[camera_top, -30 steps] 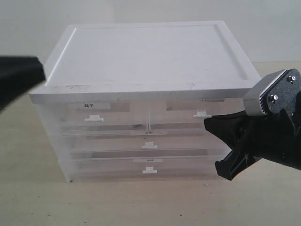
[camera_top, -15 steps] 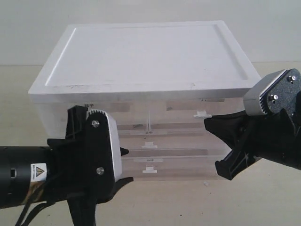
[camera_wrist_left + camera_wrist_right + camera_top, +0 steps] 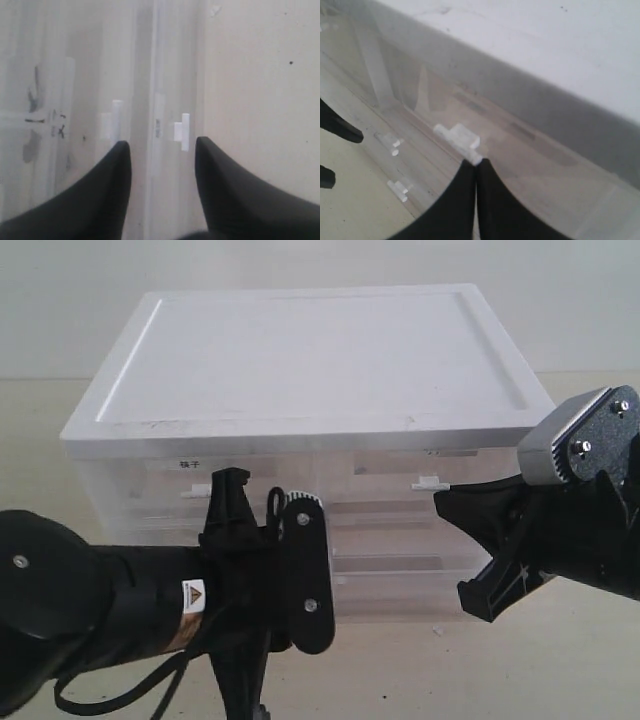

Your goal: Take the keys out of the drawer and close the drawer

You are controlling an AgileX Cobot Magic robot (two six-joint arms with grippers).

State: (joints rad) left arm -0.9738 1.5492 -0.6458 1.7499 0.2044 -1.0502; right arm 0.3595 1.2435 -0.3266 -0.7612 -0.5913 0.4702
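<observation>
Worktop [image 3: 560,670]: matte beige.
Drawer unit [image 3: 310,360]: translucent plastic, white top.
Left hand [image 3: 162,150]: spread.
Right hand [image 3: 476,164]: pressed together.

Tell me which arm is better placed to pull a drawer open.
Left, probably: the left claw is open and lined up on a small white drawer handle of the translucent plastic cabinet; the right claw is shut.

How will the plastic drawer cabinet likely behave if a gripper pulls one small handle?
The drawer cabinet looks thin, translucent plastic, so probably light; it may slide on the table rather than open. The handle is a small smooth tab, so the open left gripper could slip off.
</observation>
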